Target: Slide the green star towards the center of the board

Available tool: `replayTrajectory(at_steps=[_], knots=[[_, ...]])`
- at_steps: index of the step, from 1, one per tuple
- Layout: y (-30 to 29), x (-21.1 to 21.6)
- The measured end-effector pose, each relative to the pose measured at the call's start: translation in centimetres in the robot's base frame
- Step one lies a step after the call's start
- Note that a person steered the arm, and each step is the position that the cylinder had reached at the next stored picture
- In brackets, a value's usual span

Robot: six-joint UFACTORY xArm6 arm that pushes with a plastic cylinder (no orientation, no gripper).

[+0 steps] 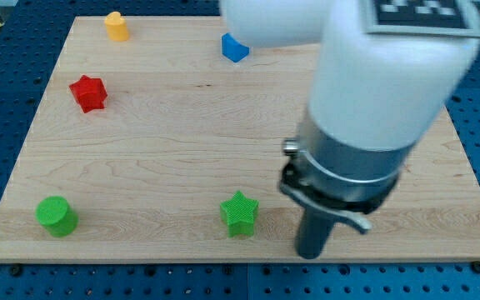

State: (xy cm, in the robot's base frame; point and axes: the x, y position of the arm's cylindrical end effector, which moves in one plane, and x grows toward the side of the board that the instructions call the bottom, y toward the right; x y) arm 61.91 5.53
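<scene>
The green star lies on the wooden board near its bottom edge, about midway along it. My tip rests on the board just to the right of the star and slightly below it, with a gap between them. The white arm body fills the view's upper right and hides that part of the board.
A green cylinder stands at the bottom left. A red star lies at the left. An orange block sits at the top left. A blue block sits at the top, partly under the arm.
</scene>
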Motion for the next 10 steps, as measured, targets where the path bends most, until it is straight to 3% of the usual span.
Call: replayTrajectory(at_steps=[1,5,10], knots=[[-4.2,-0.1],[-6.9,-0.1],[-6.3,-10.0]])
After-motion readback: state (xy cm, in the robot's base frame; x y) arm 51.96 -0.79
